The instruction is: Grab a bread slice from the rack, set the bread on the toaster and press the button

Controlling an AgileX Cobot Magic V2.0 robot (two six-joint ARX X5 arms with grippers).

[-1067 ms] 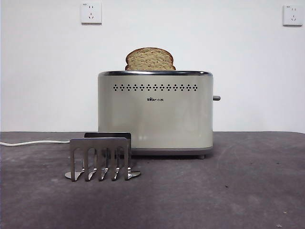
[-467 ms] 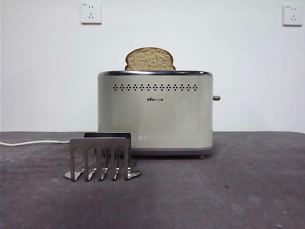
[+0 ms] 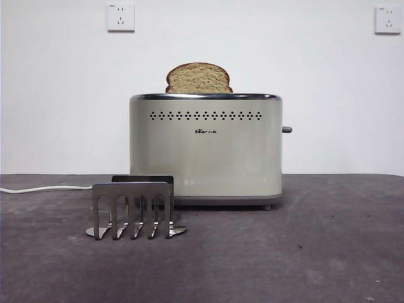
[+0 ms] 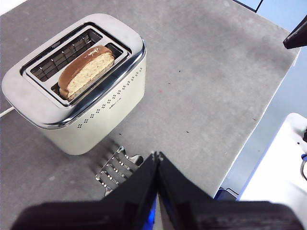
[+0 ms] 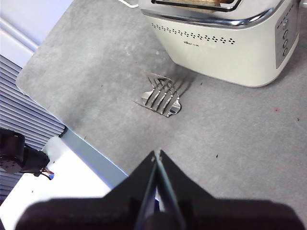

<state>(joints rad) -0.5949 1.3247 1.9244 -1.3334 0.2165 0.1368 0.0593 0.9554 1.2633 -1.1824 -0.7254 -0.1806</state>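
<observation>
One slice of bread (image 3: 199,79) is standing in the toaster (image 3: 206,148) in the front view, its domed top poking above the chrome rim. The button (image 3: 287,129) is sticking out from the toaster's narrow side, high up. The rack (image 3: 134,209) is sitting empty on the grey table (image 3: 315,252) just in front of the toaster's lower corner, on the side away from the button. A white cord (image 3: 44,188) is trailing off along the table behind it, and two wall sockets (image 3: 120,17) are showing on the white wall. No arm is showing in this view.

In the left wrist view, the left gripper (image 4: 157,155) is hovering well above the table with its jaws pressed together, holding nothing. The bread (image 4: 86,71) is resting in one of the toaster's (image 4: 96,120) two slots, the other slot being empty. The rack (image 4: 116,168) is lying near the toaster's base.

In the right wrist view, the right gripper (image 5: 156,154) is also hanging high over the table, jaws closed on nothing. The rack (image 5: 160,94) is standing just beside the toaster (image 5: 225,45), and what may be the bread is barely peeking in at the frame's edge.
</observation>
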